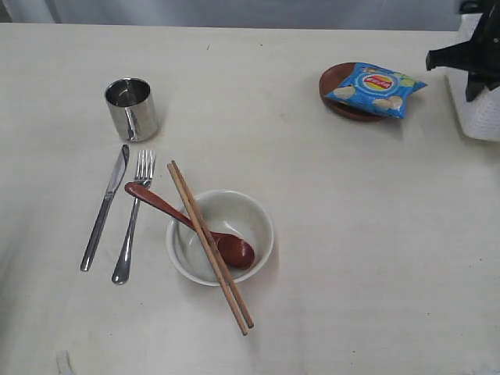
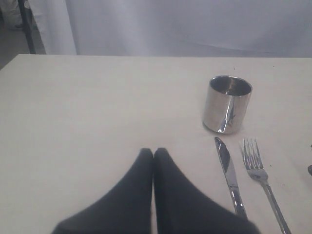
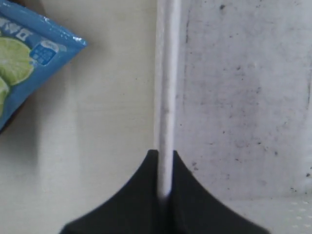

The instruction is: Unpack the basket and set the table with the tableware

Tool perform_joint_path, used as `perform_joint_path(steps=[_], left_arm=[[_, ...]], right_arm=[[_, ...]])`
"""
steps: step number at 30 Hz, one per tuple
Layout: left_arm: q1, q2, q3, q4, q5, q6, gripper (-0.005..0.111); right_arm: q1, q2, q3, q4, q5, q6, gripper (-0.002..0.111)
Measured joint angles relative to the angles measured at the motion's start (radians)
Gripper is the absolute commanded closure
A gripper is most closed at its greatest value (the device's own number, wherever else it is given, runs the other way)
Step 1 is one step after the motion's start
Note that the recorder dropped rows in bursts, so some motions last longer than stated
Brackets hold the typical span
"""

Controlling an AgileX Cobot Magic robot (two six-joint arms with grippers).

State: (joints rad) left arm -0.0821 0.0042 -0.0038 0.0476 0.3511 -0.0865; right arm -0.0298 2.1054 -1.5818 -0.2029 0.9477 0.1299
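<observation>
At the far right edge of the table [image 1: 351, 258] stands the white basket [image 1: 478, 117]. My right gripper [image 1: 473, 78] is shut on its rolled rim [image 3: 166, 73], which runs between the fingertips [image 3: 165, 153]. The pale bowl [image 1: 258, 215] holds the reddish-brown spoon [image 1: 187, 221], and the chopsticks [image 1: 209, 246] lie across it. To its left lie the fork [image 1: 133, 219] and the knife [image 1: 105, 207], with the steel cup [image 1: 132, 109] behind them. The brown plate [image 1: 332, 78] sits at the back right. My left gripper [image 2: 153, 152] is shut and empty, well above the table.
A blue chip bag [image 1: 375, 88] lies on the brown plate, close to the basket's side; its corner [image 3: 29, 53] shows in the right wrist view. The basket's scuffed white floor [image 3: 243, 97] shows inside the rim. The left arm is outside the exterior view.
</observation>
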Motion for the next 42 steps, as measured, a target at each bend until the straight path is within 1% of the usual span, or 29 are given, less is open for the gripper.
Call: perform_joint_path(steps=[4, 9, 15, 27, 38, 42], left_arm=[[0.000, 0.000, 0.000, 0.000, 0.000, 0.000, 0.107], [0.000, 0.000, 0.000, 0.000, 0.000, 0.000, 0.107], [0.000, 0.000, 0.000, 0.000, 0.000, 0.000, 0.107], [0.000, 0.000, 0.000, 0.000, 0.000, 0.000, 0.107], [0.000, 0.000, 0.000, 0.000, 0.000, 0.000, 0.107], [0.000, 0.000, 0.000, 0.000, 0.000, 0.000, 0.107]], right_arm=[[0.028, 0.046, 0.002, 0.004, -0.022, 0.002, 0.109], [0.071, 0.052, 0.002, 0.000, -0.049, -0.023, 0.109], [0.151, 0.053, -0.003, 0.067, -0.094, -0.087, 0.109], [0.286, 0.053, -0.008, 0.141, -0.111, -0.130, 0.109], [0.459, 0.053, -0.010, 0.147, -0.111, -0.130, 0.109], [0.505, 0.051, -0.010, 0.159, -0.115, -0.118, 0.109]])
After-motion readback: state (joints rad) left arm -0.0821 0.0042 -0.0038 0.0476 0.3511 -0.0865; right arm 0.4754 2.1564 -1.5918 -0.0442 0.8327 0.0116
